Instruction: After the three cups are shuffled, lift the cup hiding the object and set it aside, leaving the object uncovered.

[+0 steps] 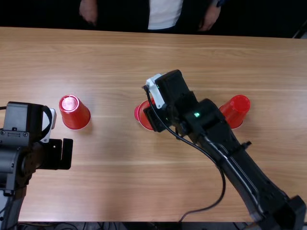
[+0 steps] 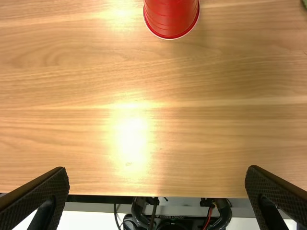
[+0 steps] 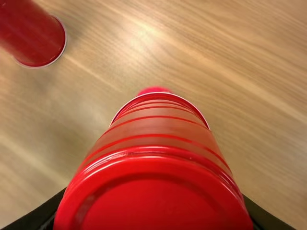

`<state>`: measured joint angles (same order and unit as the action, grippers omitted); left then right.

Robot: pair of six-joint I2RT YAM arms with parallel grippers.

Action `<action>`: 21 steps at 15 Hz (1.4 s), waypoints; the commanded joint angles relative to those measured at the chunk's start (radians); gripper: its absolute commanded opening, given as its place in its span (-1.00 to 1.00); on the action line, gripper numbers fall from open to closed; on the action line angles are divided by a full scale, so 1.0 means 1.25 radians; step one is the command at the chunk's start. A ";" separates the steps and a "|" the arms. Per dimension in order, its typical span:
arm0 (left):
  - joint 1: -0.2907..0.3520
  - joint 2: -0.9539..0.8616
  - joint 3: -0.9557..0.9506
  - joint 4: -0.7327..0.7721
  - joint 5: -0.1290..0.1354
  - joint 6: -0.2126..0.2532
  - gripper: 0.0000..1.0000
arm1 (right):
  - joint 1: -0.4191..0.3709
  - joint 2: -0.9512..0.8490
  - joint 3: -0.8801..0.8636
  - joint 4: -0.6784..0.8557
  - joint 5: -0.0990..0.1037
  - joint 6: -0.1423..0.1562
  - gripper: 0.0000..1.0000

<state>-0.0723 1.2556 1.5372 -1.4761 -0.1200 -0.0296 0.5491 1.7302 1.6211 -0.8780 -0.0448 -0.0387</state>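
Two red cups stand upside down on the table, and a third is held in the air between them. The left cup [image 1: 74, 113] [image 2: 171, 18] is beyond my left gripper [image 1: 62, 153] [image 2: 156, 175], which rests open and empty near the table's front edge. My right gripper [image 1: 152, 115] [image 3: 153, 211] reaches across to the middle cup [image 1: 143, 115] [image 3: 158, 158] and is shut on its sides. This cup is tilted, its rim toward the left. A small red rounded thing [image 3: 153, 90] peeks out on the table just past the rim. The right cup [image 1: 235, 111] stands untouched beside the right arm.
A person stands behind the table's far edge [image 1: 158, 31], hands off the table. Bare wood lies between the cups and in front of them. A black cable [image 1: 218, 191] loops off the right arm.
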 commanded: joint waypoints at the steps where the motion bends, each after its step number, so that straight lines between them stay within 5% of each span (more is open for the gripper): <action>1: -0.005 -0.023 -0.016 0.000 0.000 0.000 1.00 | -0.048 -0.071 -0.067 0.002 0.005 0.007 -1.00; 7: -0.005 -0.039 -0.032 0.000 0.000 0.002 1.00 | -0.136 -0.237 -0.305 0.008 0.006 0.006 -1.00; 14: -0.005 -0.040 -0.033 0.000 0.000 0.002 1.00 | -0.130 -0.143 -0.357 0.058 0.006 0.006 -1.00; 16: -0.006 -0.040 -0.032 0.000 0.000 0.002 1.00 | -0.129 -0.140 -0.391 0.110 0.006 0.006 -0.84; 18: -0.005 -0.042 -0.031 0.000 0.000 0.002 1.00 | -0.128 -0.139 -0.410 0.145 0.008 0.006 -0.39; 20: -0.005 -0.042 -0.031 0.000 0.000 0.002 1.00 | -0.128 -0.136 -0.417 0.146 0.008 0.007 1.00; 21: -0.005 -0.042 -0.031 0.000 0.000 0.002 1.00 | -0.126 -0.137 -0.417 0.148 0.009 0.006 1.00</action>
<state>-0.0723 1.2137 1.5162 -1.4757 -0.1200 -0.0299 0.3901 1.5551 1.1179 -0.6949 -0.0406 -0.0383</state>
